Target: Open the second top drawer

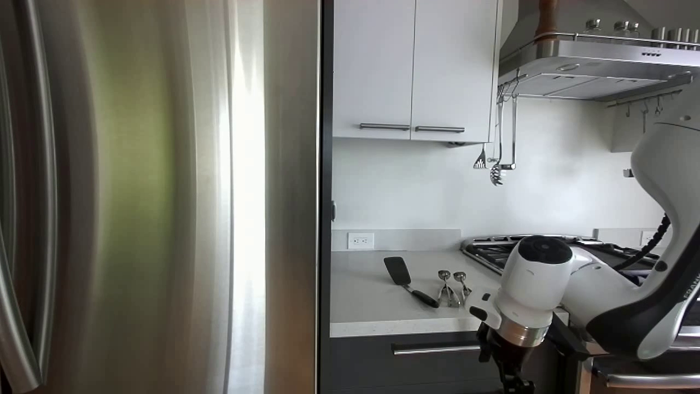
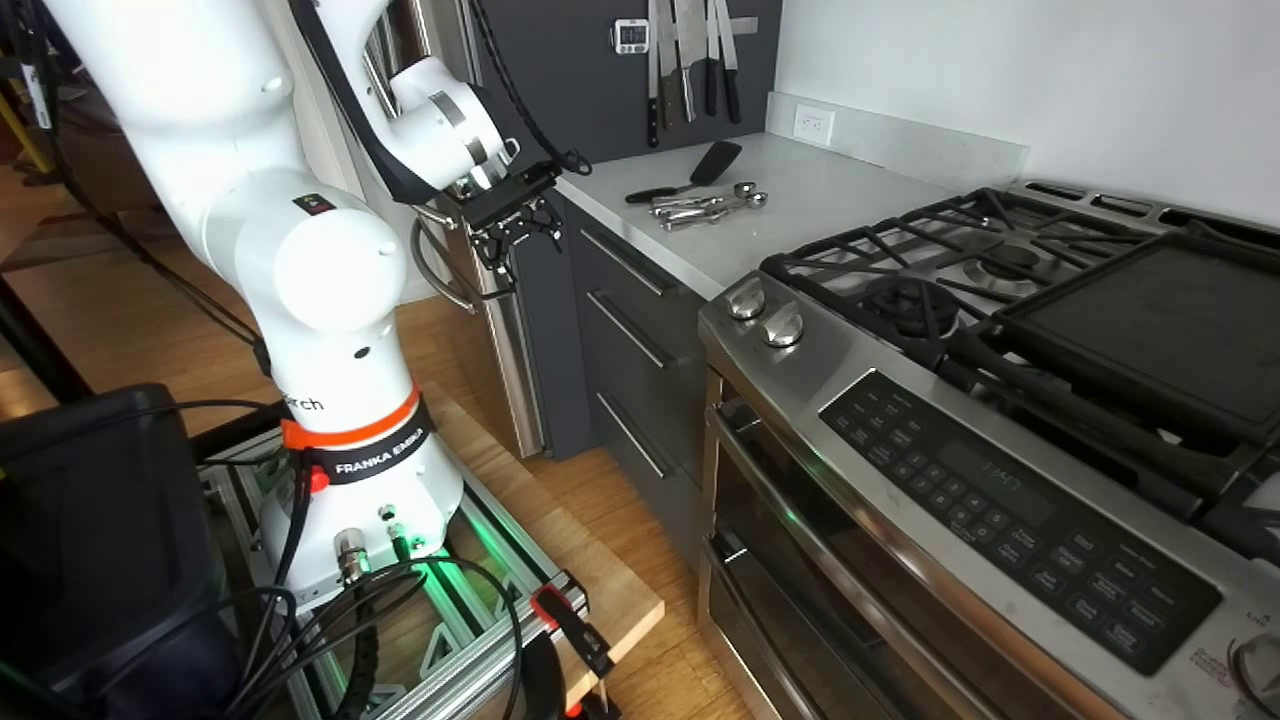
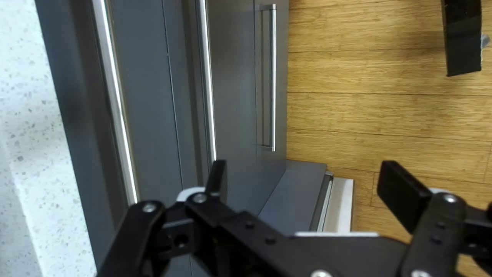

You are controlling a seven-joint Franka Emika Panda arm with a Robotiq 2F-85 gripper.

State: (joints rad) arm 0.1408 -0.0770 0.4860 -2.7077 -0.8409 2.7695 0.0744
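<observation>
Jaws spread, clear of second drawer (image 3: 231,88)

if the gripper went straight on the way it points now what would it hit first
Probably the wooden floor: in the wrist view the gripper points mostly downward, in front of the grey drawer fronts. Depth is unclear, so it might catch the lowest drawer handle first.

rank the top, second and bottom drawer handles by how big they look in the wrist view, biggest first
1. Top drawer handle
2. Second drawer handle
3. Bottom drawer handle
Visible stretches only: the picture's edge cuts off the upper two, and nearness to the camera makes true lengths unsure.
</observation>
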